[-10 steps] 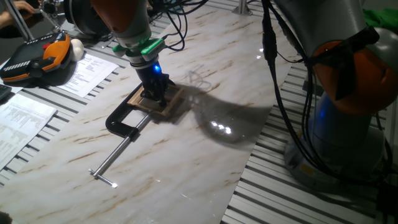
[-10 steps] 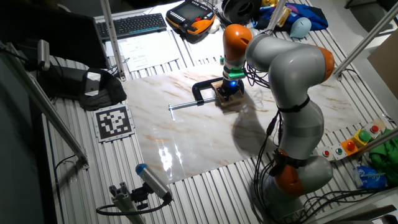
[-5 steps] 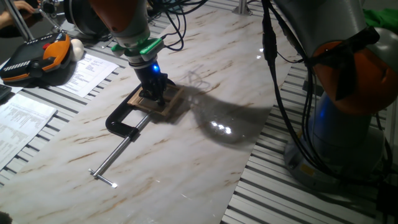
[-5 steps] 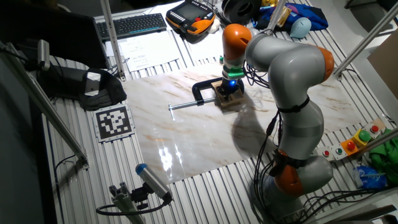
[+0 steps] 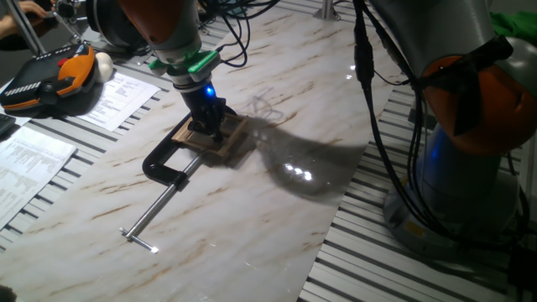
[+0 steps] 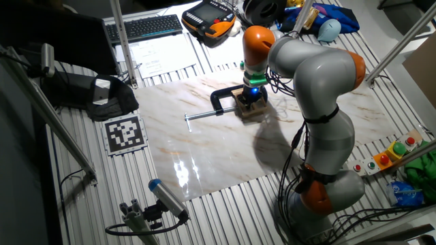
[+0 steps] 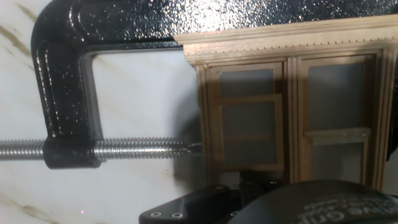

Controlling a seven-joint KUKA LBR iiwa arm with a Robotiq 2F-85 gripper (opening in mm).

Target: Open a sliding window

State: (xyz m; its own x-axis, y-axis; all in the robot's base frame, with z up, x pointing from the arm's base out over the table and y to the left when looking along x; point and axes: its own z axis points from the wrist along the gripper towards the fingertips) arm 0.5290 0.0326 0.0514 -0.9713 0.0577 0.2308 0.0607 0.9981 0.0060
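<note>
A: Where does everything sit, biggest first?

B: On the marble table (image 5: 277, 210), the black C-clamp (image 5: 168, 168) pins the sliding window (image 5: 226, 143) flat; in the fixed view the clamp lies at about seven o'clock from the frame. The hand (image 5: 208, 130) is right down on top of it.

A: Is the hand gripping anything?

B: I cannot tell. Its fingers are hidden against the wood in both fixed views, and the hand view shows only its dark body at six o'clock.

A: How will the window handle?

B: Light, thin and probably fragile, I'd judge: pale tan wood with slim bars. The clamp should hold the frame still, so push only a sash rail, the crossbar (image 7: 249, 99) in the left pane looks like the place.

A: Its look?

B: Two tall panes side by side, a toothed moulding (image 7: 280, 45) along twelve o'clock.
</note>
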